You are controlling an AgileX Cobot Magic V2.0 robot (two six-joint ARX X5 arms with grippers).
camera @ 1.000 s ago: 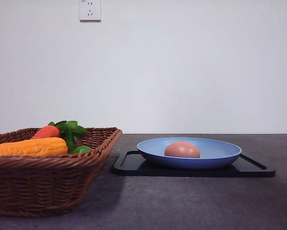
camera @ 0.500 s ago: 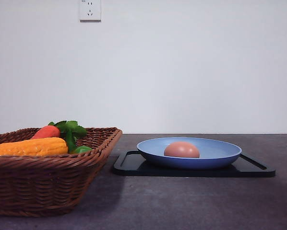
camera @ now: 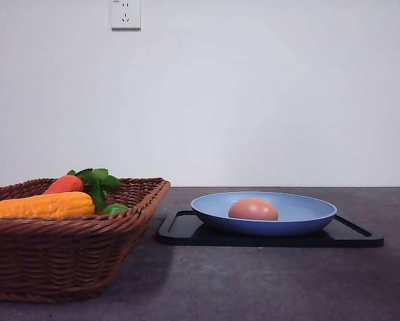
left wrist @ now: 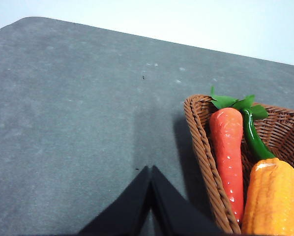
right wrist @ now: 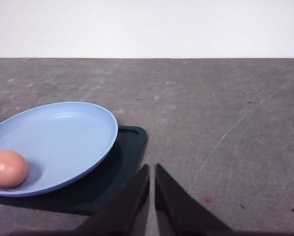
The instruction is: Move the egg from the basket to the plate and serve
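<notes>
On the left of the dark grey surface (camera: 267, 287): a brown wicker basket (camera: 59, 257), holding a yellow-orange corn cob (camera: 43, 204), an orange-red carrot (camera: 64, 184) with green leaves and a green pepper (camera: 113, 208). Seen again from the left wrist: basket corner (left wrist: 202, 147) with the carrot (left wrist: 227, 145) lying along its wall, the corn cob (left wrist: 272, 199) beside it, the green pepper (left wrist: 255, 140) between them and the far side. Left gripper (left wrist: 151, 172) above bare surface just beside the basket, jaws pressed together, nothing between them.

To the right of the basket, apart from it: a flat black tray (camera: 186, 229) carrying a light-blue plate (camera: 307, 214). In the plate, left of its middle in the front view: the brown-pink egg (camera: 253, 209), resting on the plate's floor. From the right wrist: the plate (right wrist: 73, 132) on the tray (right wrist: 122, 172), the egg (right wrist: 7, 168) near the rim. Right gripper (right wrist: 152, 172) over the surface just beside the tray's corner, jaws all but together, only a thin slit between, gripping nothing.

On the white wall behind, upper left: a socket (camera: 126, 14).
</notes>
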